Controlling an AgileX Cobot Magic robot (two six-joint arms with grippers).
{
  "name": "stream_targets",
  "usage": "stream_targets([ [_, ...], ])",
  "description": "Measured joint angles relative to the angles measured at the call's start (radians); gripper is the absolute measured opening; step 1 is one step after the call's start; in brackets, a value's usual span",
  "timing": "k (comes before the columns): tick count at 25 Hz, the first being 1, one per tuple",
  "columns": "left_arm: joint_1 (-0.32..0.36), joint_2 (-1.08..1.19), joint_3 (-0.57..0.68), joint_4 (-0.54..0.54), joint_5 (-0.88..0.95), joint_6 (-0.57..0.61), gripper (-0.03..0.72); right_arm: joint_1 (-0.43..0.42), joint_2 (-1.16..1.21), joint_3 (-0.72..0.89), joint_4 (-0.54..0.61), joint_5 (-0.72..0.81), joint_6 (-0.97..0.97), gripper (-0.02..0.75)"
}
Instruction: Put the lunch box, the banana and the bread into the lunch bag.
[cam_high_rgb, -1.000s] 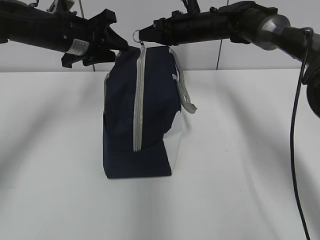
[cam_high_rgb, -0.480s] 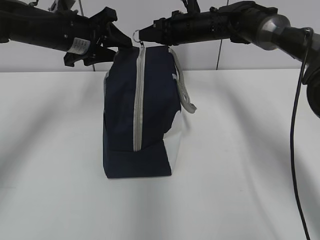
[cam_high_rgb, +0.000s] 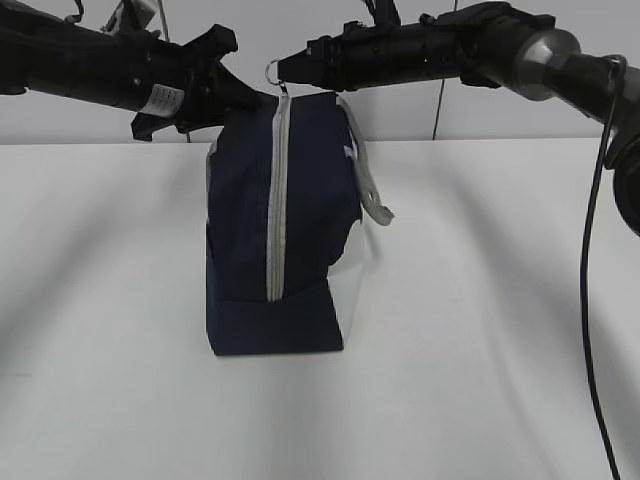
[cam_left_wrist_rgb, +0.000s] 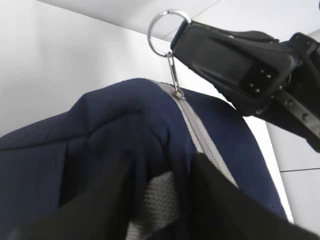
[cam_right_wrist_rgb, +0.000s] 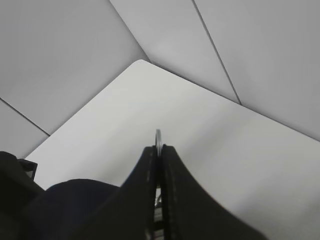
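Right end effector (cam_high_rgb: 286, 71) pinches the ring pull (cam_left_wrist_rgb: 166, 26); left end effector (cam_left_wrist_rgb: 160, 200) grips the lunch bag (cam_high_rgb: 280, 220), contents hidden

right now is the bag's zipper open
No: in the exterior view the grey zipper runs closed down the bag, and the right claw pinches its ring pull at the top.

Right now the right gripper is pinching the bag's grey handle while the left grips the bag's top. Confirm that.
Not the handle: the right gripper is shut on the zipper ring pull, as both wrist views show. The left gripper grips the lunch bag top.
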Motion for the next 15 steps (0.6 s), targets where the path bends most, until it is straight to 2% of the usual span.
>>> stream_targets([
  [4, 0.000, 0.000, 0.000, -0.002, 0.000, 0.035, 0.096, 0.000, 0.000, 0.000, 0.000, 0.000, 0.000, -0.016],
  [6, 0.000, 0.000, 0.000, -0.002, 0.001, 0.051, 0.052, 0.000, 0.000, 0.000, 0.000, 0.000, 0.000, -0.016],
  [8, 0.000, 0.000, 0.000, -0.002, 0.005, 0.070, 0.032, 0.000, 0.000, 0.000, 0.004, 0.002, 0.000, -0.016],
  [15, 0.000, 0.000, 0.000, -0.006, 0.054, 0.144, 0.029, 0.000, 0.000, 0.000, 0.008, 0.009, 0.019, -0.016],
])
